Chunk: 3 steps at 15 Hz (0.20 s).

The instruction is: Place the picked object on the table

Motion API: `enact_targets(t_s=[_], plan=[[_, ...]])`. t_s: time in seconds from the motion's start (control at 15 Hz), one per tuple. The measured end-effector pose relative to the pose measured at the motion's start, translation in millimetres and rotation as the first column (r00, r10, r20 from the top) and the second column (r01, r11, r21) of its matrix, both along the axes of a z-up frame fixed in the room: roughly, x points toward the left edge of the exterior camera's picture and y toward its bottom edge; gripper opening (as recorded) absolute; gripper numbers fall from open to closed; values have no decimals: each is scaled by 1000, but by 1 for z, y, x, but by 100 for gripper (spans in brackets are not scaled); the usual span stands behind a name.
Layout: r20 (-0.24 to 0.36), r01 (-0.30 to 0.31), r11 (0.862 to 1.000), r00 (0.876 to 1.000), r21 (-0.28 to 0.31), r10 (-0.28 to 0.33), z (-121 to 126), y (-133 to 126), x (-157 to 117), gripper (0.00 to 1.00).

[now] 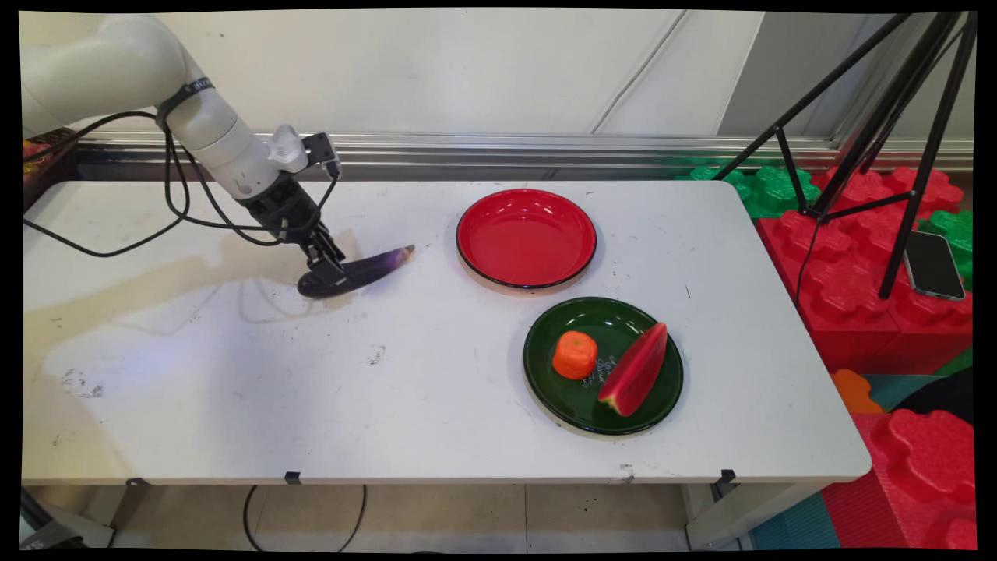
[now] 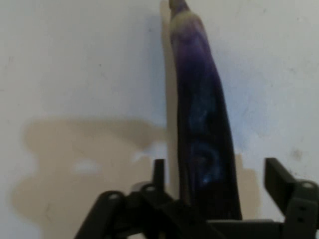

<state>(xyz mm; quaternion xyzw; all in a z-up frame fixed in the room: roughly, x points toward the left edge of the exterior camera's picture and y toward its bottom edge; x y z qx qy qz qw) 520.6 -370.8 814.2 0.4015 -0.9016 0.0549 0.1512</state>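
While the claw [image 2: 214, 184] stands open astride the eggplant's [image 2: 202, 114] thick end | toy looks light, stiff, glossy-slick | best grip: mid-body | near table's [image 1: 234, 389] far-left.

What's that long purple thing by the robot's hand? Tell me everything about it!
It's a toy eggplant, dark glossy purple, long and slightly curved, narrowing to a pale tip that points toward the red plate. It lies flat on the white table. The black gripper is open, with a finger on either side of its thick end.
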Motion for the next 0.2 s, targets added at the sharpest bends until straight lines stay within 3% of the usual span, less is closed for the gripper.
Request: enact_targets(t_s=[0.2], plan=[[3, -4, 1000, 1000, 1, 4, -3, 1, 3, 100]])
